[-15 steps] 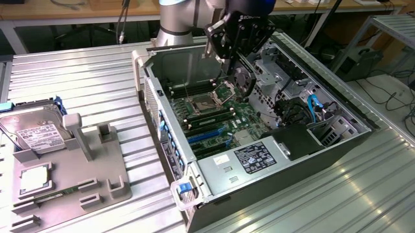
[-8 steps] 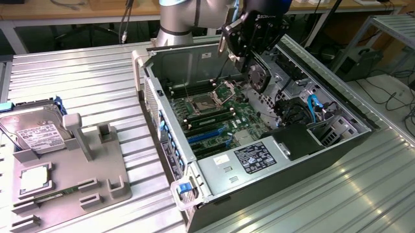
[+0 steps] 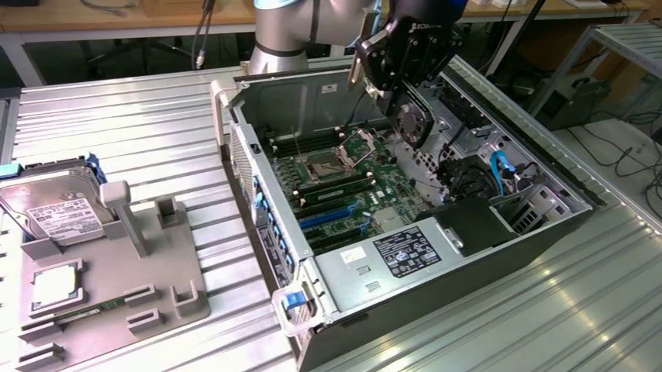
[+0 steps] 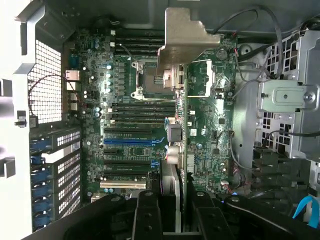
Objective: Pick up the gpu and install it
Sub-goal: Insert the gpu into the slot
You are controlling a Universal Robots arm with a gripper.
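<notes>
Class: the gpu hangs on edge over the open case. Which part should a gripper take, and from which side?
Its upper long edge, from above, pinching across the two flat faces. The gpu is thin and stands on edge, so its faces offer parallel surfaces, and the lower edge is left free toward the motherboard. The gripper holds it so.

The bench [image 3: 124, 124] is ribbed bare metal with a bright sheen. The computer case [image 3: 300, 101] is dull grey sheet metal, its circuit board [image 4: 135, 100] glossy green. The graphics card [image 4: 182, 45] carries a pale, dull metal bracket. The hand [image 4: 177, 215] looks matt black. The parts holder [image 3: 114, 294] is matt grey plastic.
</notes>
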